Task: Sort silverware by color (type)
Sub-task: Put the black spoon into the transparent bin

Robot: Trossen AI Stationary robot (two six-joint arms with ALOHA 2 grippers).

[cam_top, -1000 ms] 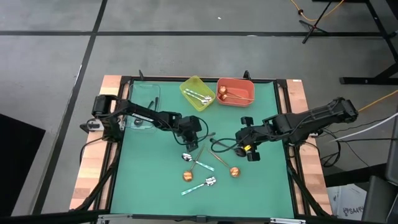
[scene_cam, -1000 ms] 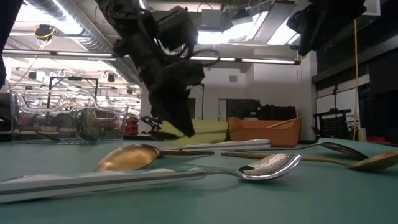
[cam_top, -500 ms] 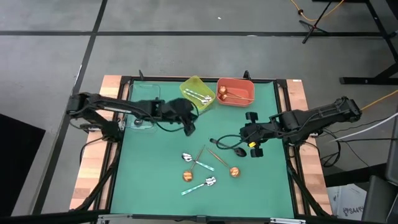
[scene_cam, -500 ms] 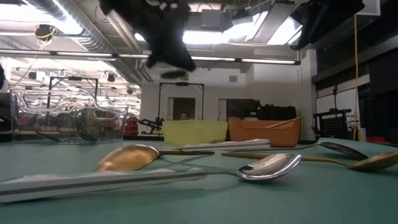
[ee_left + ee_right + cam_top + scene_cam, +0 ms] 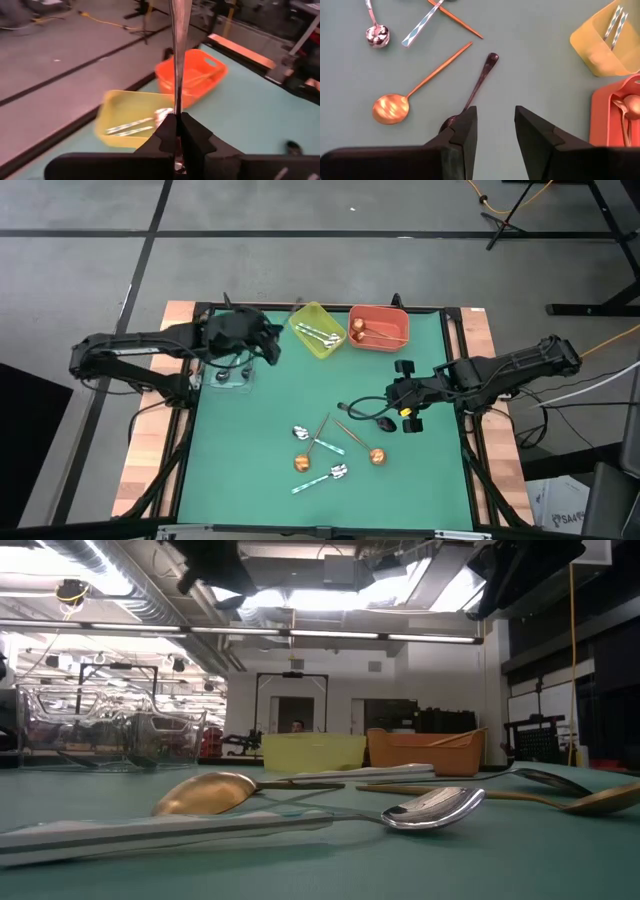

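Green worktop [image 5: 250,450] carries the sorting set-up, bins along the far edge. Left gripper [image 5: 175,131] has its jaws clamped on a black spoon [image 5: 175,55], handle sticking straight out, to the right of the clear bin [image 5: 228,350] at the far left corner. Risk: the pinch is narrow and on the handle only, so the spoon could swivel or drop outside the clear walls on release.

Second black spoon [image 5: 475,90] lies on the worktop directly ahead of the right gripper [image 5: 495,131], jaws apart, not yet touching it. A copper spoon [image 5: 415,86] lies just beside it; closing off-centre could nudge or catch that one instead.

Remaining loose pieces: teal-handled spoons [image 5: 322,476] and copper ones, crossed near centre; crossed handles may drag neighbours. Yellow bin [image 5: 318,330] holds teal-handled spoons, orange bin [image 5: 378,327] copper.
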